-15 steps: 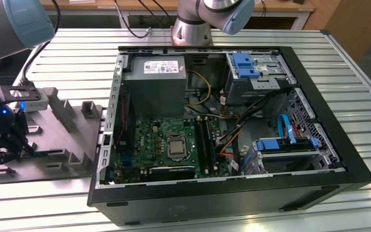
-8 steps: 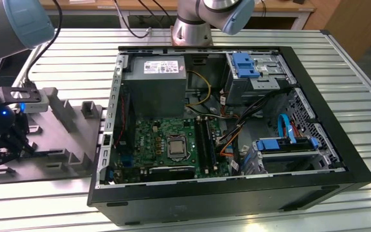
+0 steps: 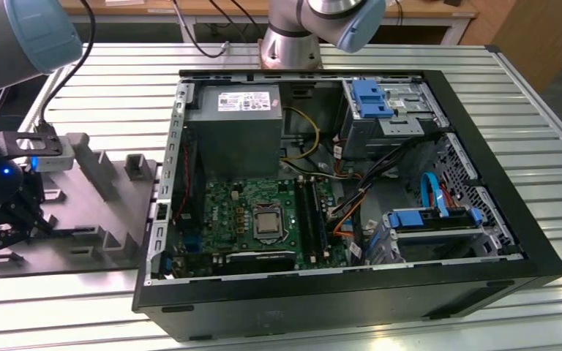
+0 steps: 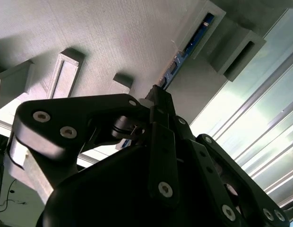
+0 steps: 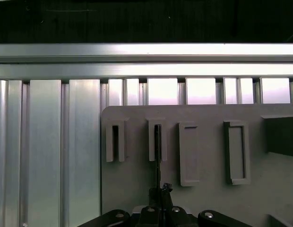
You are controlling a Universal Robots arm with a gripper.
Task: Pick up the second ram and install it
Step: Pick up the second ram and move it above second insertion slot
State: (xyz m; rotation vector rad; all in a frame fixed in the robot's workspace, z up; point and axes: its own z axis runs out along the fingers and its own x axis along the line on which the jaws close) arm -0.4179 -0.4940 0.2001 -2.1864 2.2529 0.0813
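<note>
The second ram (image 4: 185, 51) is a thin dark-blue stick standing on edge in the slotted blocks of a grey holder plate (image 4: 113, 33). In the first wrist view the second ram (image 5: 157, 153) shows edge-on as a dark line running from a slot down to my gripper (image 5: 159, 193). In the second wrist view the black fingers of my gripper (image 4: 158, 97) meet around the stick's near end. In the exterior view my gripper (image 3: 3, 228) is low over the holder plate (image 3: 85, 219), at the exterior view's left of the open computer case (image 3: 515, 241).
Inside the case lie the green motherboard (image 3: 232, 212) with black slot strips (image 3: 307, 213), a grey power supply (image 3: 234, 124) and blue drive brackets (image 3: 371, 99). Upright grey blocks (image 3: 135, 170) rise from the holder plate. All of it rests on a slatted aluminium table (image 3: 535, 88).
</note>
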